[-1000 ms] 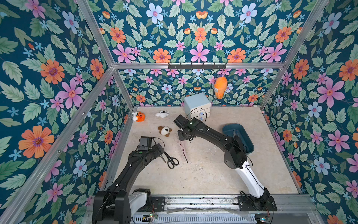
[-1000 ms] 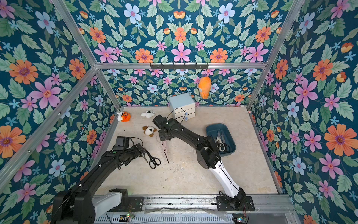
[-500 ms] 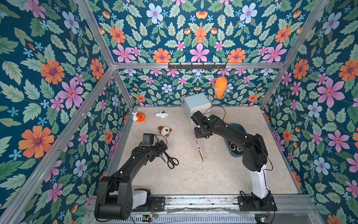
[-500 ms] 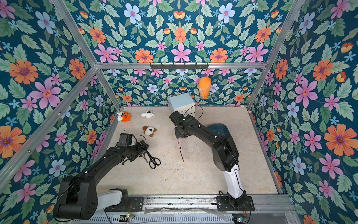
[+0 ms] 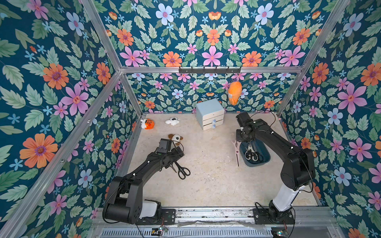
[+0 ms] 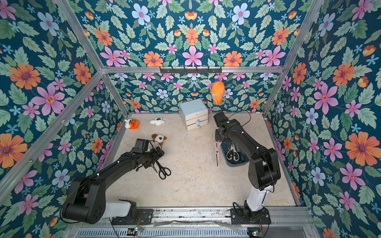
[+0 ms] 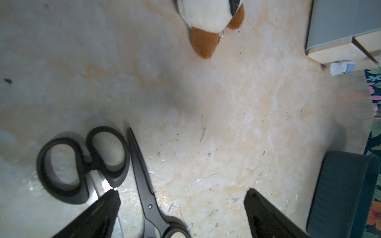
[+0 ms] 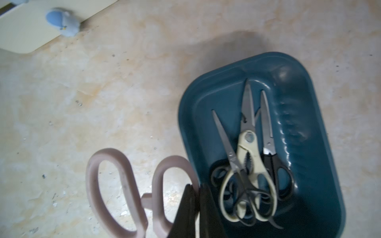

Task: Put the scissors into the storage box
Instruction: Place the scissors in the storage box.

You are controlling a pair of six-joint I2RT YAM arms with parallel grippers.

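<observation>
My right gripper (image 8: 195,189) is shut on one handle ring of the pink scissors (image 8: 115,185), which hang blade-down (image 5: 237,151) beside the near-left rim of the teal storage box (image 5: 266,159). Inside the storage box (image 8: 299,99) lie cream kitchen shears (image 8: 247,152) and two black-handled pairs (image 8: 274,164). My left gripper (image 7: 181,191) is open just above the floor. A black pair of scissors (image 7: 144,177) lies between its fingers, and a second black-handled pair (image 7: 82,162) lies by one fingertip. In both top views these lie at the left arm's tip (image 5: 182,171) (image 6: 164,172).
A pale blue cabinet with white drawers (image 5: 210,113) stands at the back. A brown-and-white plush dog (image 5: 175,138) lies just behind the left wrist. An orange plush (image 5: 148,123) and a white plush (image 5: 172,121) sit at the back left. An orange plush (image 5: 234,92) hangs from the hook rail.
The right arm has carried the pink scissors from the middle of the floor rightward to the storage box's edge. The left arm has shifted slightly over the black scissors, still open.
</observation>
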